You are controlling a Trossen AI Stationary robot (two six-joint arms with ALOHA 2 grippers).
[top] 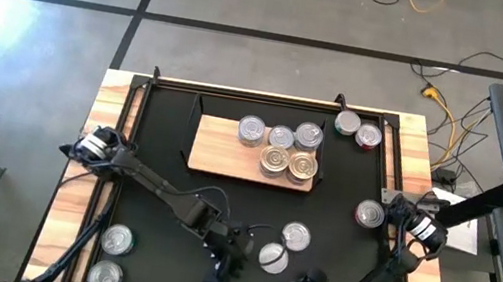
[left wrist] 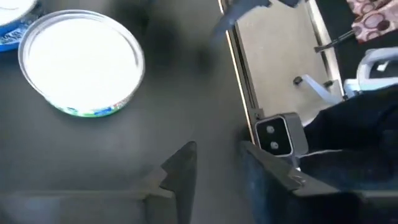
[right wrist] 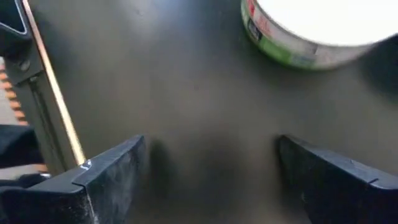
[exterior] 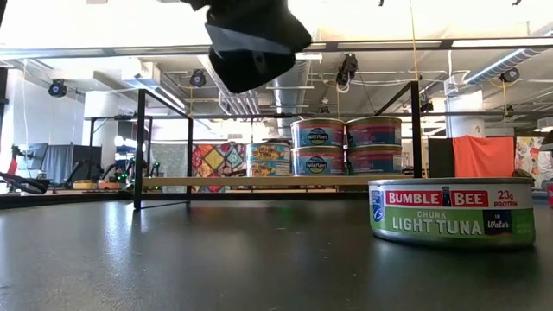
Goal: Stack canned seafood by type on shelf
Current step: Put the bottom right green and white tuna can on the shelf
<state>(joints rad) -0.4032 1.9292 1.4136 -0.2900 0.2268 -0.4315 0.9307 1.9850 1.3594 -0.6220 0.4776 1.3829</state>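
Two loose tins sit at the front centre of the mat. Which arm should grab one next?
Probably right: the right hand is open, empty, with the green-sided tin just ahead. The left hand is beside the same pair but looks narrower.

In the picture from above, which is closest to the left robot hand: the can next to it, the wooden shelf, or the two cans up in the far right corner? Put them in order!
From the left gripper:
1. The can next to it, just to its right.
2. The wooden shelf, farther back, mid-table.
3. The two corner cans, far right corner.
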